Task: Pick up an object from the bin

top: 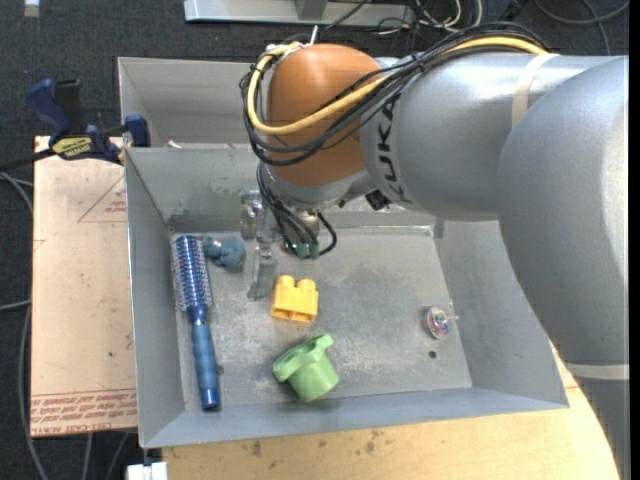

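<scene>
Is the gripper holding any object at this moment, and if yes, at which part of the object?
No object is seen in the gripper. Its tip hangs just left of the yellow block, over bare floor of the bin.

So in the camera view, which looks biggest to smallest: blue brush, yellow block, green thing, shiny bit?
blue brush
green thing, only a little bigger than the next
yellow block
shiny bit
</scene>
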Tool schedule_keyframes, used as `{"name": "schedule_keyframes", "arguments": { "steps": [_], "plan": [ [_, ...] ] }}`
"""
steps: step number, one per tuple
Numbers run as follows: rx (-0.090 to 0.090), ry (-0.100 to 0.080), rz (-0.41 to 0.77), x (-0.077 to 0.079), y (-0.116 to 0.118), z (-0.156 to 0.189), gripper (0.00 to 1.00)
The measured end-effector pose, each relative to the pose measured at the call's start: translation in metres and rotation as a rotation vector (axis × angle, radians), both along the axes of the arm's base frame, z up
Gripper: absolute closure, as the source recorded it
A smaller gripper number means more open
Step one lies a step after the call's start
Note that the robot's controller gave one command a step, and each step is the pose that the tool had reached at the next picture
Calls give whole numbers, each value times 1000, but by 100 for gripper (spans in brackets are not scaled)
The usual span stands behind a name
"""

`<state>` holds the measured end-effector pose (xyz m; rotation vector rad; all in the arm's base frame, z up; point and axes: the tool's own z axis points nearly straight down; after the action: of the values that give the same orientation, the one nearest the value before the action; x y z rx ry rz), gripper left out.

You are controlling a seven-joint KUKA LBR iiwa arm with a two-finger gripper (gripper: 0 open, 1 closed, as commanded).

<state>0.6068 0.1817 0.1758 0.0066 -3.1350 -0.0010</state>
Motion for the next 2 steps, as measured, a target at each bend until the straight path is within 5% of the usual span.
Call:
{"name": "schedule_keyframes", "arguments": {
  "steps": [1,2],
  "plan": [
    [-3,-2,50,21,-82,-81,0],
    [3,-6,44,-29,-81,-105,0]
  ]
}}
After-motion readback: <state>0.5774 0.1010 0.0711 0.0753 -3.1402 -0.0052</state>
